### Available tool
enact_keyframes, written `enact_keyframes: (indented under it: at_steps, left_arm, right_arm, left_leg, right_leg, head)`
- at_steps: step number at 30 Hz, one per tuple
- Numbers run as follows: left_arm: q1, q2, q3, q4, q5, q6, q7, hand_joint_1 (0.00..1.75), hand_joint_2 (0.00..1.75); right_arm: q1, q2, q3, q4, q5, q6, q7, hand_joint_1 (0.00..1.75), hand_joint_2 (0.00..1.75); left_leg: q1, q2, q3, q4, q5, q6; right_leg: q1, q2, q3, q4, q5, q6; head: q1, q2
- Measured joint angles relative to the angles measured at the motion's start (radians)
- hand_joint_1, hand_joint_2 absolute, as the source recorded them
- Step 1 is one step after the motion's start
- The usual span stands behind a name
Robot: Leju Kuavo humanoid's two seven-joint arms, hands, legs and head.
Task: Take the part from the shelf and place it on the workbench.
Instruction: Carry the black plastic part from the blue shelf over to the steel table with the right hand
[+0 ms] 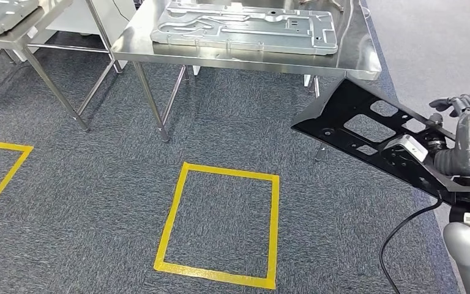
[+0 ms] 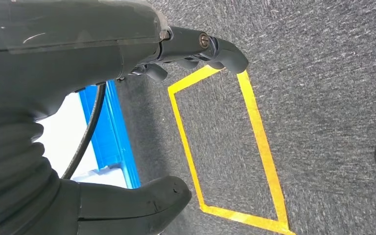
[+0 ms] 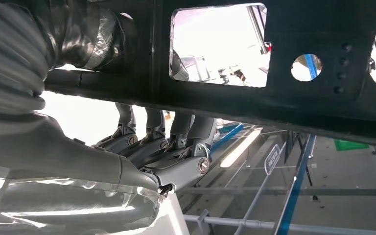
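The right hand [image 1: 465, 131] grips the black part [image 1: 367, 131], a flat sheet-metal panel with several cut-out windows and small round holes. In the head view the panel juts forward and to the inner side from the hand, carried in the air above the grey carpet [image 1: 98, 202], its far corner reaching up toward the near edge of the workbench [image 1: 355, 61] without touching it. In the right wrist view the dark fingers [image 3: 176, 147] curl up around the panel's edge [image 3: 274, 105] while the panel's body spans the space above them, a rectangular opening and a round hole letting light through.

The workbench, a steel table, stands ahead of the right hand. On its top lies a large silver stamped tray-like panel [image 1: 245, 27], ribbed and recessed; nothing is seen lying in its recesses. A second steel table [image 1: 18, 33] stands far off to the left, bearing a similar silver panel [image 1: 0, 15].

The left hand [image 2: 142, 112] hangs over the carpet holding nothing, its thumb [image 2: 137, 198] and dark fingers [image 2: 215, 49] apart. Beyond it a rectangle of yellow tape [image 2: 225, 147] is laid on the floor, and beside the wrist runs a blue frame edge [image 2: 120, 142]. In the head view the same kind of yellow tape rectangle [image 1: 220, 223] lies on the carpet, in front of the workbench and well to the left of the right hand.
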Motion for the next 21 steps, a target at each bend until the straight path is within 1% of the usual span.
enact_keyframes:
  at_steps: [8,15,18,20,21]
  left_arm:
    - [0.000,0.000,-0.001,0.000,0.000,0.000,0.002,0.00,1.75]
    - [0.000,0.000,-0.001,0.000,0.000,-0.002,0.005,0.00,1.75]
    - [0.001,0.000,-0.001,0.000,0.000,-0.003,0.006,0.00,1.75]
    - [0.001,0.000,-0.001,0.000,0.000,-0.003,0.006,0.00,1.75]
    - [0.001,0.000,-0.001,0.000,0.000,-0.004,0.006,0.00,1.75]
  right_arm:
    - [-0.022,0.000,0.021,0.014,0.005,0.001,0.002,1.75,1.75]
    - [-0.019,0.001,0.034,0.023,0.027,-0.001,0.009,1.75,1.75]
    - [-0.019,0.001,0.038,0.024,0.037,-0.002,0.012,1.75,1.75]
    - [-0.020,0.002,0.040,0.025,0.038,-0.001,0.014,1.75,1.75]
    - [-0.021,0.002,0.041,0.025,0.038,-0.001,0.016,1.75,1.75]
  left_leg:
    - [-0.001,0.000,-0.001,0.002,-0.001,0.000]
    - [-0.003,-0.001,-0.003,0.010,-0.006,0.008]
    - [-0.004,-0.001,-0.005,0.015,-0.009,0.013]
    - [-0.004,-0.002,-0.005,0.009,-0.009,0.023]
    - [-0.002,-0.002,0.001,0.001,-0.007,0.028]
  right_leg:
    - [-0.004,0.000,0.000,0.000,0.000,0.000]
    - [-0.007,-0.001,0.001,-0.001,0.001,0.005]
    - [-0.008,-0.002,0.001,-0.001,0.002,0.010]
    - [-0.007,-0.002,0.002,0.008,0.012,0.018]
    - [-0.008,-0.002,0.000,0.015,0.015,0.022]
  head:
    - [0.000,0.000]
    - [0.000,0.000]
    - [0.000,0.000]
    - [0.000,0.000]
    - [0.000,0.000]
